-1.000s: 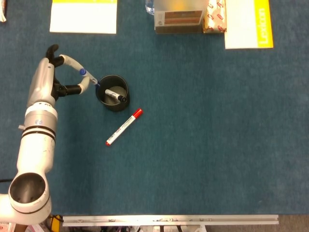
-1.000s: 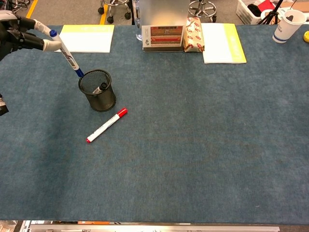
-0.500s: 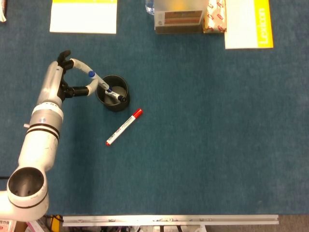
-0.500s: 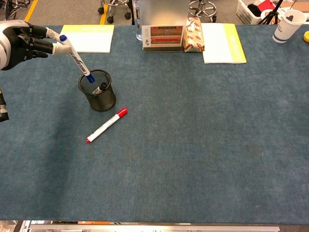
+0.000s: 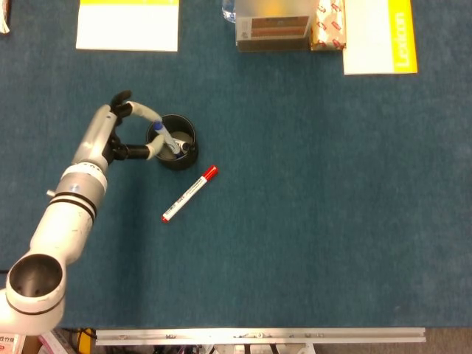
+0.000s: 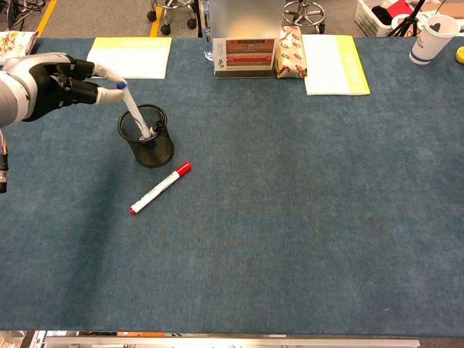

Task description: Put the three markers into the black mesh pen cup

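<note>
A: Left hand state?

B: The top end of the blue marker has just been let go from between its fingertips. The marker is tilted, and its lower end is already inside the black mesh pen cup.

A: Cup position?

B: Just beside the left hand, on its fingertip side, standing upright on the blue table. A black marker is seen lying inside it in the head view.

A: 3rd marker?

B: The red marker is laid flat on the table, beyond the cup from the hand and a little nearer the table's front edge. It is near the cup but not touching it, and not held by anything.

A: So 2 in the cup, 1 out?

B: 1 fully in, 1 partly in and just let go, 1 out.

A: Right hand?

B: Not seen in either view.

A: Other stuff?

B: Along the far edge, well apart from the hand: a yellow notepad, a box with a printed label and a white and yellow book. A paper cup is seen at the far right corner in the chest view.
</note>
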Robot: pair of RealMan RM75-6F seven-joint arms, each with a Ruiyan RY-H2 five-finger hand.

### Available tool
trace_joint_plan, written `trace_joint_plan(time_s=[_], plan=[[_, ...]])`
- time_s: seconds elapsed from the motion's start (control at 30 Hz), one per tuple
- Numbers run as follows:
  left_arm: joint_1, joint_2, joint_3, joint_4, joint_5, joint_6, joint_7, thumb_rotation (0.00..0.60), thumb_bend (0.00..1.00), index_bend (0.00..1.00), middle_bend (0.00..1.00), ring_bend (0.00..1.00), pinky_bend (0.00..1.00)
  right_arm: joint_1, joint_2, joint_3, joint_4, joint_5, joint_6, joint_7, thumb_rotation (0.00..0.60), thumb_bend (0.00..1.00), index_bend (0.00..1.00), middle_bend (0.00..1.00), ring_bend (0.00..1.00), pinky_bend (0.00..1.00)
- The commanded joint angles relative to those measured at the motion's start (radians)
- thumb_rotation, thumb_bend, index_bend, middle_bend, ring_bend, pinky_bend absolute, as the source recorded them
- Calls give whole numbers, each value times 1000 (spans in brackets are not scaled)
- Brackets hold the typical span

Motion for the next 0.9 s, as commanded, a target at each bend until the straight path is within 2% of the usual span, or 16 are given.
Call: trace_joint_plan(time_s=[0.03, 0.2, 0.27, 0.33, 0.43, 0.57, 0.63, 0.77, 0.9], plan=[[0, 32, 34, 15, 31, -68, -21, 600, 272, 146, 0, 0, 67, 0, 1, 0, -1, 0, 0, 0, 600, 0, 102, 187, 109, 390], [-1, 74, 63, 19, 51, -132, -54, 600, 180, 40, 0, 0, 67, 0, 1, 0, -1, 1, 0, 0, 600, 0, 102, 187, 109, 390], [0, 96, 75, 13, 74, -135, -62, 600, 179, 45, 0, 0, 68, -1, 2, 0, -1, 1, -1, 0, 600, 0, 102, 187, 109, 390], [-2, 121, 91, -4, 109, -107, -51, 600, 179, 95, 0, 0, 68, -1, 2, 1, -1, 2, 0, 0, 600, 0, 102, 187, 109, 390], [-10, 135, 129, -43, 209, 10, 9, 600, 180, 153, 0, 0, 68, -1, 2, 0, -2, 2, -1, -1, 600, 0, 102, 188, 109, 390], [-22, 93, 227, -96, 391, 270, 161, 600, 180, 204, 0, 0, 68, 0, 0, -1, -2, 1, -4, -6, 600, 0, 102, 188, 109, 390], [-20, 70, 280, -119, 458, 366, 237, 600, 179, 236, 0, 0, 68, 0, 1, -1, -3, 1, -3, -7, 600, 0, 102, 188, 109, 390], [-6, 49, 347, -157, 497, 458, 320, 600, 180, 306, 0, 0, 68, -1, 2, -2, -4, 2, -4, -8, 600, 0, 102, 188, 109, 390], [5, 37, 395, -157, 523, 487, 369, 600, 179, 328, 0, 0, 68, -1, 3, -2, -5, 1, -4, -11, 600, 0, 102, 188, 109, 390]])
